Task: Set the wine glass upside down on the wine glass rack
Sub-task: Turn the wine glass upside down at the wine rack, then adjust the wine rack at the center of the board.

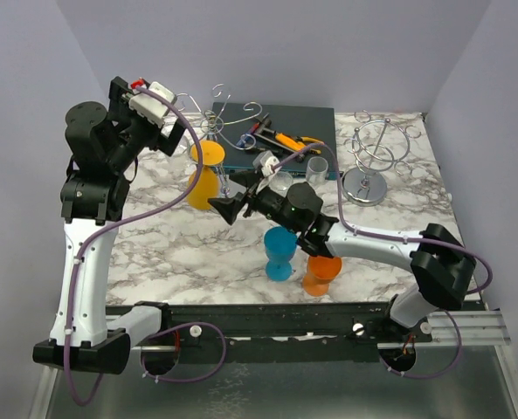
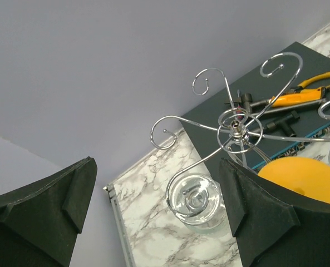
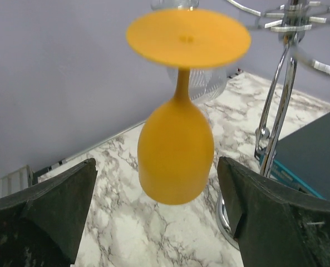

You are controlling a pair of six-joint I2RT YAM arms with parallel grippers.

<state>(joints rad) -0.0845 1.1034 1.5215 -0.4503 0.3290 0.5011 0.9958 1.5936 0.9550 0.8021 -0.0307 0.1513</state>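
Release step, judged complete: the yellow wine glass (image 3: 176,150) hangs inverted, base up, from the far-left wine glass rack (image 2: 234,125). The left gripper (image 2: 156,192) and right gripper (image 3: 156,217) both have jaws spread, holding nothing. Next: retract both clear without knocking the glass.

Your top cam looks down from behind the arm bases over the marble-pattern worktop (image 1: 180,253). Left wrist cam angles down onto the chrome wire glass rack (image 2: 234,125), close. Right wrist cam sits low, facing the yellow-orange plastic wine glass (image 3: 176,156) up close. All three share that rack.
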